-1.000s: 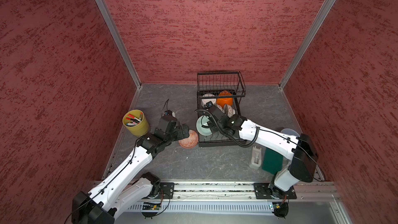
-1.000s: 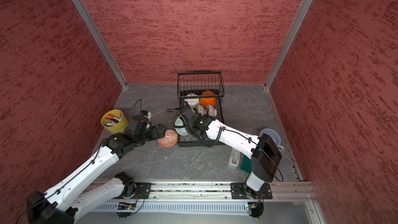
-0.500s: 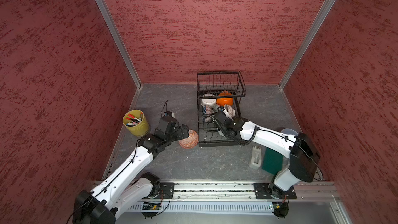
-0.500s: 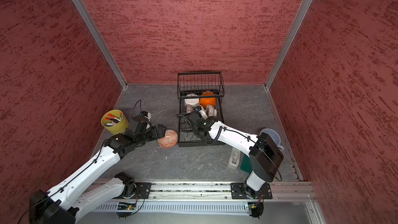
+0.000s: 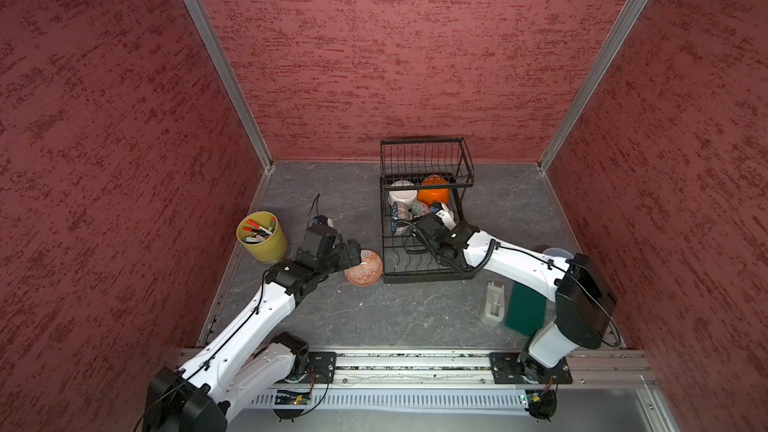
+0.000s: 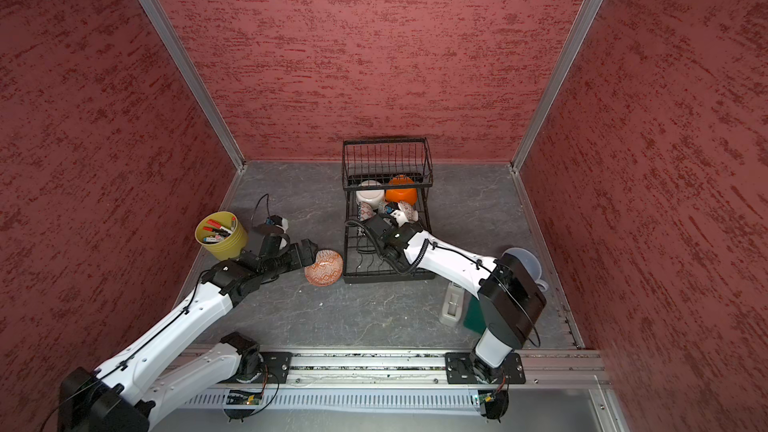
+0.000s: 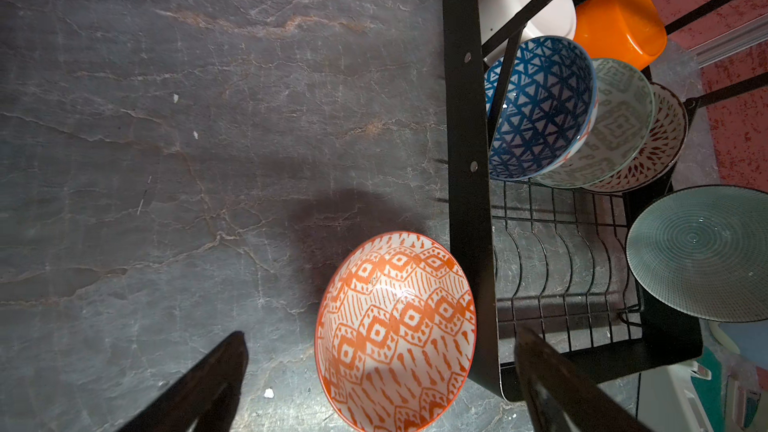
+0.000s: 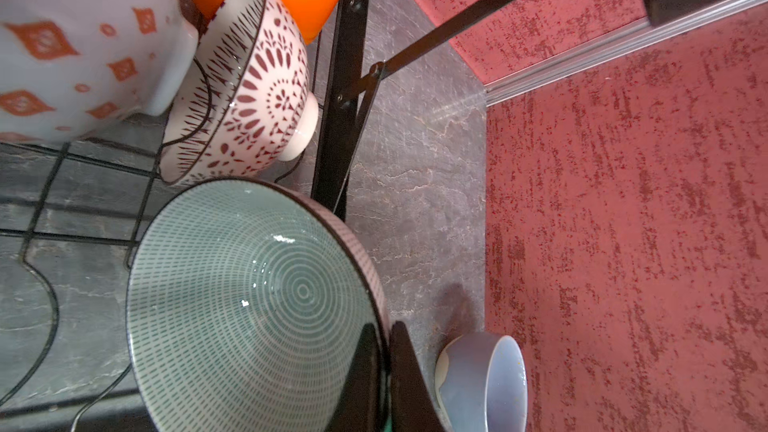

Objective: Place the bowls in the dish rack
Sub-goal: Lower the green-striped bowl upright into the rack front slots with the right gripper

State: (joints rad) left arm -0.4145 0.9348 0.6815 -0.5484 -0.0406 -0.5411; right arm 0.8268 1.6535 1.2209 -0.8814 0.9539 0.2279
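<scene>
Over the last second my right arm has carried the pale green bowl [image 8: 249,305] from the near left corner of the dish rack [image 5: 426,277] deeper in, toward the row of patterned bowls. My left arm has barely shifted. My right hand [image 8: 386,376] is clamped tight on that bowl's rim, one finger inside and one outside. The bowl hangs tilted over the rack's wire base, just beside the maroon-patterned bowl [image 8: 253,89].

This is the placing step. I judge the next move calls for lowering the bowl on edge into a free slot next to that neighbour, then letting go without nudging the row.

My left hand [image 7: 380,340] is spread as wide as it goes and holds nothing, with a finger on either side of the orange-patterned bowl [image 5: 365,268]. That bowl sits on the desk [image 5: 374,317] close against the rack's outer side, and is the only bowl I see outside the rack.
</scene>
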